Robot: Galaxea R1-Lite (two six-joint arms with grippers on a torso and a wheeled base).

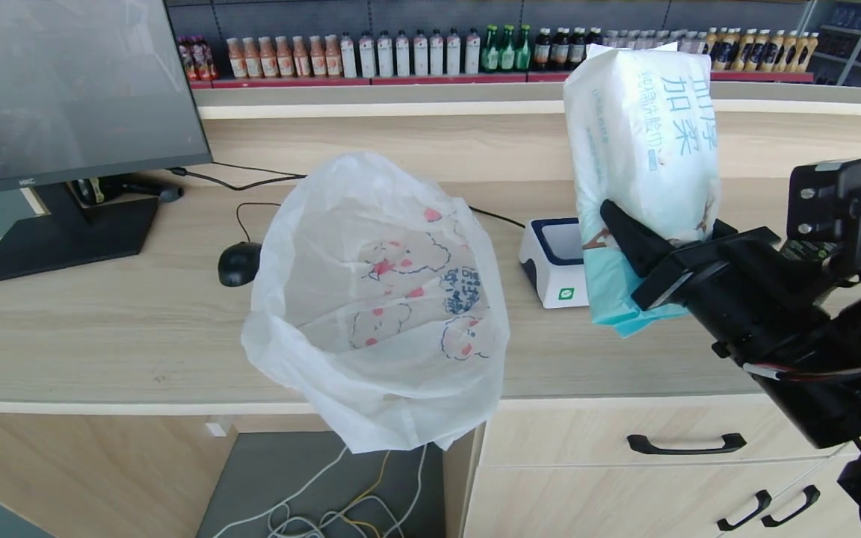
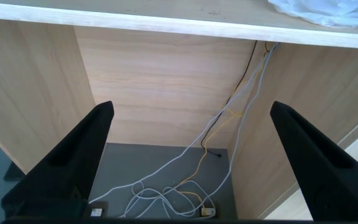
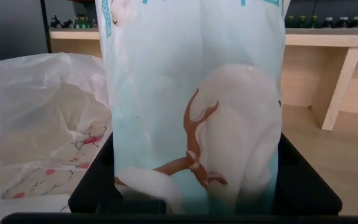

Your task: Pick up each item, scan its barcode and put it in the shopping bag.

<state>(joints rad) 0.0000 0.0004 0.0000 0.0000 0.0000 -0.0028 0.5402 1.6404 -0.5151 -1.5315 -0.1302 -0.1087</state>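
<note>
At right of the head frame, above a pale wooden counter, the black right gripper pinches the lower end of a tall white-and-teal soft tissue pack, held upright. The pack covers part of the white-and-blue barcode scanner; the gripper's far finger is hidden. A crumpled white printed plastic shopping bag stands open at centre, with a black mouse and a dark monitor to its left. The left wrist view adds the left gripper, spread wide before the recess under the counter and its loose cables.
</note>
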